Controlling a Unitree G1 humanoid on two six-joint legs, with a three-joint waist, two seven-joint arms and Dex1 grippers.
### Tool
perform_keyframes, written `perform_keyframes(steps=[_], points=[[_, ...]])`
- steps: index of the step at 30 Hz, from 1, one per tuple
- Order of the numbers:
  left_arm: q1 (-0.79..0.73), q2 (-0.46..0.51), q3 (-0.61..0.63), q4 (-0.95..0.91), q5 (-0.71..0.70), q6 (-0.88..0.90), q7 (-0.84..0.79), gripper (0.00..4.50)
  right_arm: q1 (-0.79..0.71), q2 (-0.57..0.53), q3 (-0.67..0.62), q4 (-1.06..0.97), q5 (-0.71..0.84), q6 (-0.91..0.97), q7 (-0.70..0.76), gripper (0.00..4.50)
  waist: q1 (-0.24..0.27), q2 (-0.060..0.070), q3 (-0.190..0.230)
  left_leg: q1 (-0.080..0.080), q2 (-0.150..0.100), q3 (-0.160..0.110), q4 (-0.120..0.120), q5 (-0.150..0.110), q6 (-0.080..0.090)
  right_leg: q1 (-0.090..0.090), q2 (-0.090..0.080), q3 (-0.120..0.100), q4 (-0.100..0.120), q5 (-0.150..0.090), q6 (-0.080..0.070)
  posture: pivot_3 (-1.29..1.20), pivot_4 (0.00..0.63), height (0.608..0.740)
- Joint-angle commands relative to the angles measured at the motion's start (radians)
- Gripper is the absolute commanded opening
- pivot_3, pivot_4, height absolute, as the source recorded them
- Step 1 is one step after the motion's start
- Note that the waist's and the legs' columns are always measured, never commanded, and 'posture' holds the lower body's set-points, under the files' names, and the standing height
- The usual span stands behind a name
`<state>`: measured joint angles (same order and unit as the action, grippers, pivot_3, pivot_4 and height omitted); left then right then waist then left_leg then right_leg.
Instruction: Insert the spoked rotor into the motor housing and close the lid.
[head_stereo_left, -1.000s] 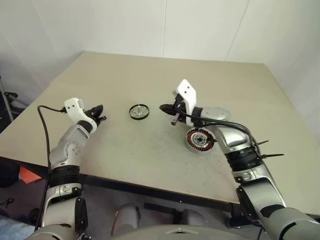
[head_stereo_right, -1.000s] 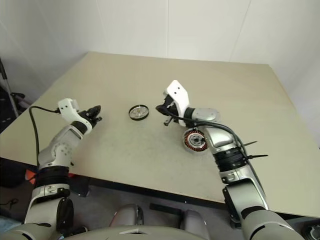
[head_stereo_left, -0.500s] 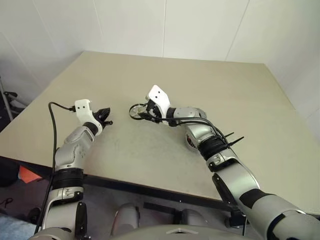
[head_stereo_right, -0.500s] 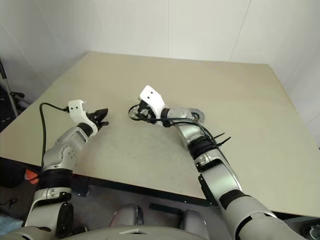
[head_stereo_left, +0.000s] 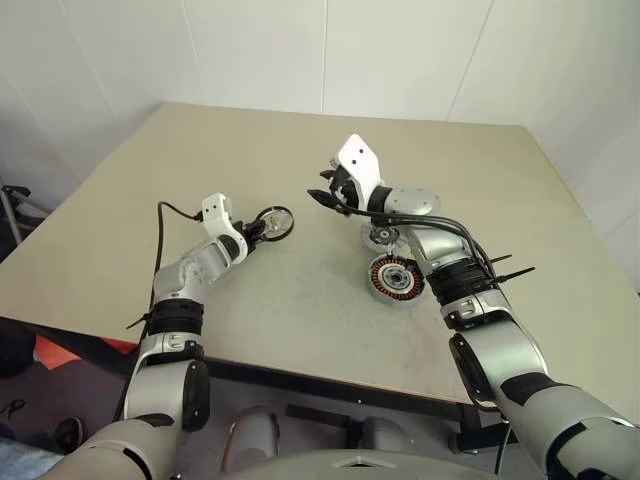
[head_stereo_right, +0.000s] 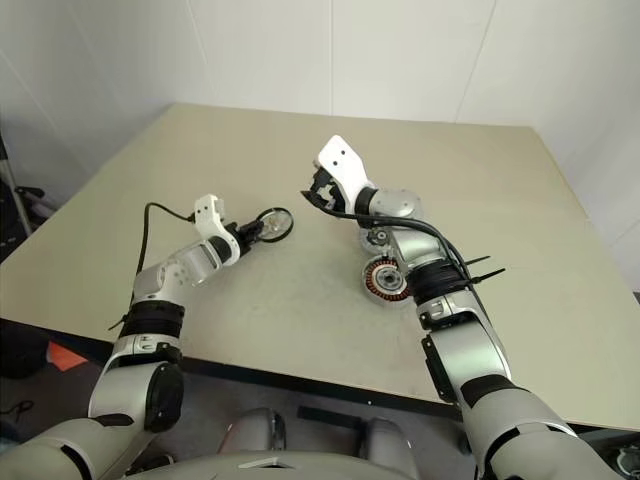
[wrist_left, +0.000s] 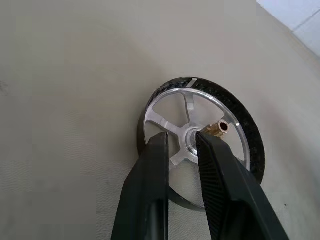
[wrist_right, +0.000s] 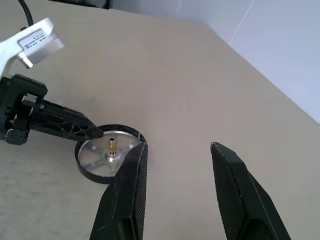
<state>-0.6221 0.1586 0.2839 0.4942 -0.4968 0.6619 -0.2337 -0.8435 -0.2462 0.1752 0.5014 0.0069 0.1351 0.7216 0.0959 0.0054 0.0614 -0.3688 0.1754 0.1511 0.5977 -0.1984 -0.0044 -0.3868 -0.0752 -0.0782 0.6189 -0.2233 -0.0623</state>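
Two pincers, two jobs: the left pincer (wrist_left: 180, 145) stands narrowly parted, fingertips gripping the spoked rotor (head_stereo_left: 275, 222), tilted up off the surface (head_stereo_left: 250, 310); the right pincer (wrist_right: 177, 150) hangs wide apart above, empty; the motor housing (head_stereo_left: 396, 279) waits near the right forearm.

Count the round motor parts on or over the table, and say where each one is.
3. The spoked rotor is held in the left gripper; the motor housing sits beside the right forearm; the lid is just behind it, partly hidden by that arm.
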Motion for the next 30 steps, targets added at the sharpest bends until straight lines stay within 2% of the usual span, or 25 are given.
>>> perform_keyframes(steps=[1, 5, 15, 30], points=[[-0.005, 0.0, 0.012, 0.012, 0.003, -0.002, 0.005, 0.92, -0.019, -0.021, -0.035, -0.048, 0.015, 0.008, -0.011, 2.22, 0.0, 0.0, 0.0, 0.0, 0.0, 0.0, 0.0, 0.0, 0.0, 0.0, 0.0, 0.0, 0.0, 0.0, 0.0, 0.0, 0.0, 0.74], [0.001, -0.01, 0.025, -0.008, -0.008, -0.004, 0.01, 0.92, -0.011, -0.028, -0.035, -0.058, 0.016, 0.014, -0.009, 2.22, 0.0, 0.0, 0.0, 0.0, 0.0, 0.0, 0.0, 0.0, 0.0, 0.0, 0.0, 0.0, 0.0, 0.0, 0.0, 0.0, 0.0, 0.74], [0.043, -0.054, 0.17, -0.18, -0.219, 0.021, -0.035, 0.92, -0.007, -0.021, -0.032, -0.061, 0.017, 0.021, -0.008, 2.22, 0.0, -0.001, 0.001, -0.002, 0.001, 0.0, 0.0, 0.0, 0.0, -0.001, 0.0, 0.0, -0.001, 0.0, 0.0, 0.0, 0.0, 0.74], [0.072, -0.041, 0.169, -0.096, -0.189, 0.028, 0.036, 0.92, 0.009, -0.029, -0.037, -0.077, 0.018, 0.034, -0.01, 2.22, 0.0, -0.002, 0.001, -0.002, 0.0, 0.0, 0.0, 0.0, 0.001, -0.001, 0.0, 0.0, -0.001, 0.0, 0.0, 0.0, 0.0, 0.74]])
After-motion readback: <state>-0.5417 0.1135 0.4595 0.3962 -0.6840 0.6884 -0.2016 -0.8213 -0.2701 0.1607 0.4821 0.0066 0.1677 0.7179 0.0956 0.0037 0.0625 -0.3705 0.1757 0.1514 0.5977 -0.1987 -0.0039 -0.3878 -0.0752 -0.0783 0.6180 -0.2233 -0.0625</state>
